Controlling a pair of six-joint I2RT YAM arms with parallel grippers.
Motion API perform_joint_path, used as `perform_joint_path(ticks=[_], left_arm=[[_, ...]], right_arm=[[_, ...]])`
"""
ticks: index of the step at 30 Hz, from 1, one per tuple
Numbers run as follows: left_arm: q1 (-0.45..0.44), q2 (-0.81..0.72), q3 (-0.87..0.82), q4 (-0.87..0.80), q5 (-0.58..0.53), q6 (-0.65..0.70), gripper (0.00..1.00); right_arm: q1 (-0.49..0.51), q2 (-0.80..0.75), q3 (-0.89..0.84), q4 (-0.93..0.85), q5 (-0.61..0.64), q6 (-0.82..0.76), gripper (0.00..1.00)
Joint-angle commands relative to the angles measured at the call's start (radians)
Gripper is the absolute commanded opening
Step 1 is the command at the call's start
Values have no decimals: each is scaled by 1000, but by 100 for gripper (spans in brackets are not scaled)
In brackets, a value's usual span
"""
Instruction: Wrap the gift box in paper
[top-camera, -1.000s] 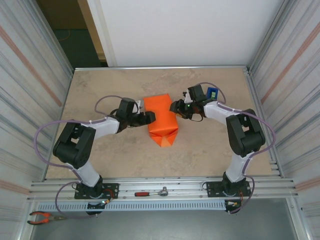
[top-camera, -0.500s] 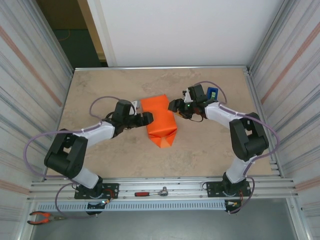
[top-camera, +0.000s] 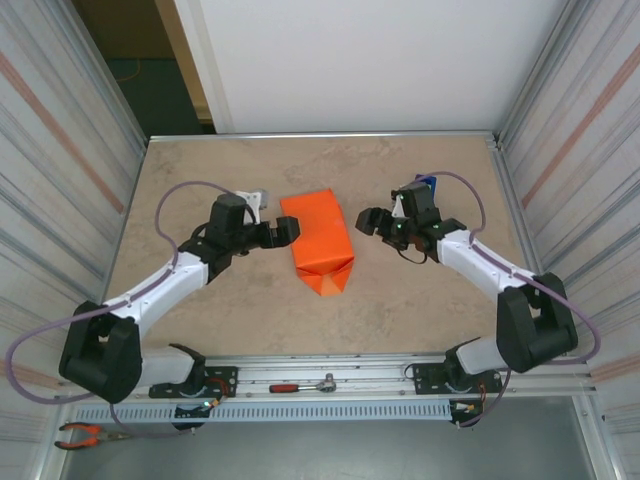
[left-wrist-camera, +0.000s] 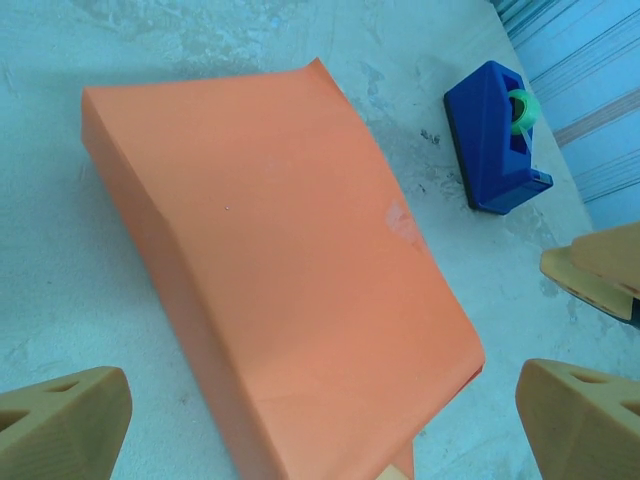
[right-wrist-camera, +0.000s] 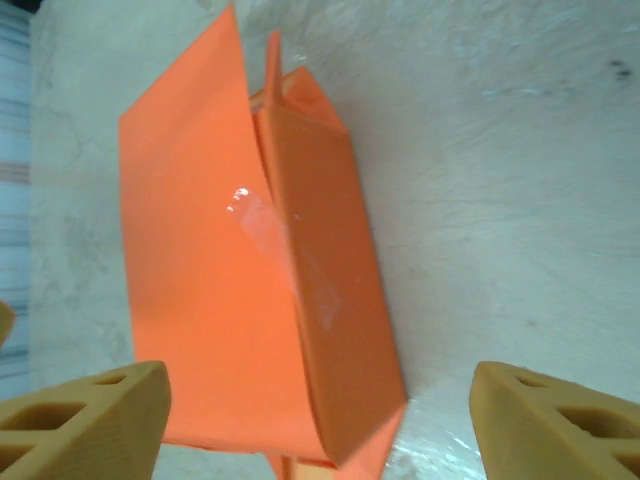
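Top external view puts the paper (top-camera: 318, 238) at the middle of the tabletop (top-camera: 200, 170), folded round the gift box, which you cannot see beneath it. The parcel lies between your two claws. Right wrist view shows you one strip of clear tape (right-wrist-camera: 290, 262) across the seam, and both ends look unsealed: one runs to a loose point, and a flap stands up at the other. Your likely trouble starts there. A single strip may peel if you tug a flap hard, and the thin sheet may crease or tear under a pinch. The light parcel may also slide, or let the box slip out of an open end, if one claw pushes while the other does not brace. Your left claw (top-camera: 288, 231) is spread wide close by the parcel's left side, holding nothing. Your right claw (top-camera: 362, 222) is open and empty too, standing apart from the right side. Counted: one sheet, one box judged to be inside, one tape strip seen, two claws, one blue tape dispenser (top-camera: 428, 185) behind the right wrist. Down by the arm bases there is one red-handled ratchet (top-camera: 300, 386) and one pair of pliers (top-camera: 85, 435).
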Motion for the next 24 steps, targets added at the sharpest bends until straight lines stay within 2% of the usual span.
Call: perform_joint_path(ticks=[1, 3, 8, 14, 24], left_arm=[[-10, -42, -38, -42, -36, 18, 99], [-20, -55, -55, -40, -50, 13, 99], [-54, -81, -97, -27, -105, -3, 99], [-134, -107, -135, -24, -229, -7, 99], [-236, -117, -274, 148, -343, -72, 99]], right_arm=[[5, -77, -36, -64, 108, -82, 87], [4, -104, -47, -77, 137, -109, 98], [3, -136, -35, -121, 176, -148, 98], [3, -169, -47, -123, 180, -148, 98], [35, -147, -175, -7, 146, 29, 98]])
